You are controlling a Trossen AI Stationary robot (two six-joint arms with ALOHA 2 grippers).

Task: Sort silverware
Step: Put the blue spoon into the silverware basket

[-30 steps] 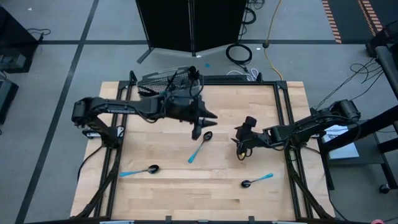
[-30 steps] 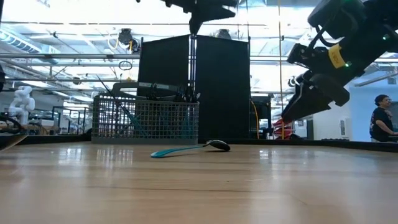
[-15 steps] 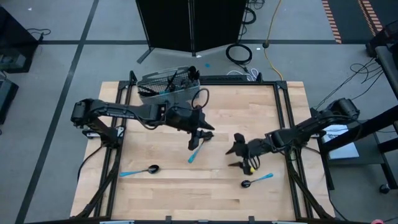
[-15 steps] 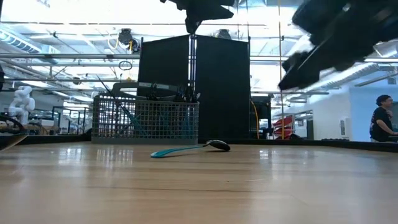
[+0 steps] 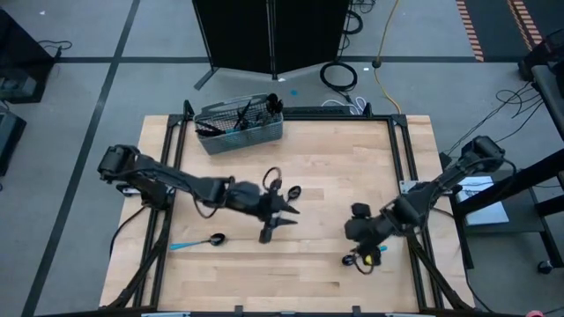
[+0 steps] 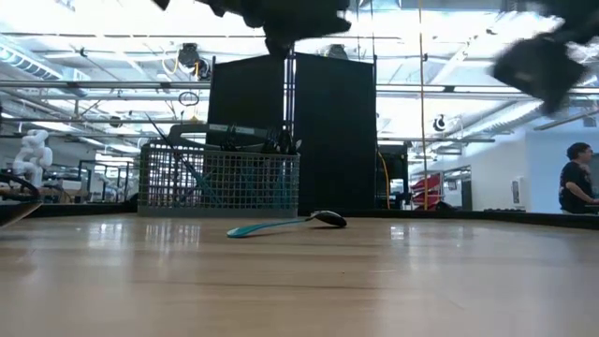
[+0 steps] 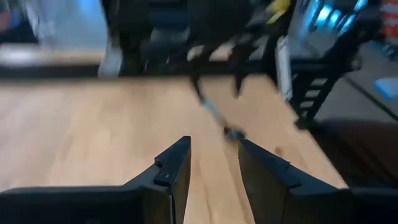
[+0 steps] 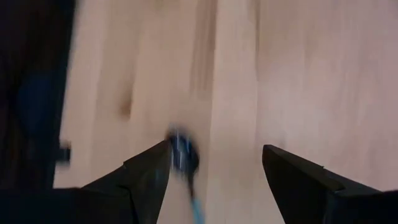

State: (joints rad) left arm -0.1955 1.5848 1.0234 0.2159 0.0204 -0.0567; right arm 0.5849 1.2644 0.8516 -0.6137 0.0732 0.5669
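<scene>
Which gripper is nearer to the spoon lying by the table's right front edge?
Right. The right gripper hangs open just above that spoon, its head between the fingers in the wrist view. The left gripper is open too, toward the table's middle.

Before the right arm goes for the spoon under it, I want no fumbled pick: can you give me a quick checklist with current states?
1. Right gripper fingers apart: ok, wide open with nothing between them.
2. Target spoon lined up: not ok, it sits close by one finger rather than centred in the gap.
3. Left gripper out of the way: ok, it is over the middle of the table, apart from the right gripper.
4. Left gripper carrying nothing: ok, the gap between its fingers is bare.
5. Basket ready to receive: ok, upright at the table's far edge.
6. Height above the spoon: not ok, still too high to grip it.
</scene>
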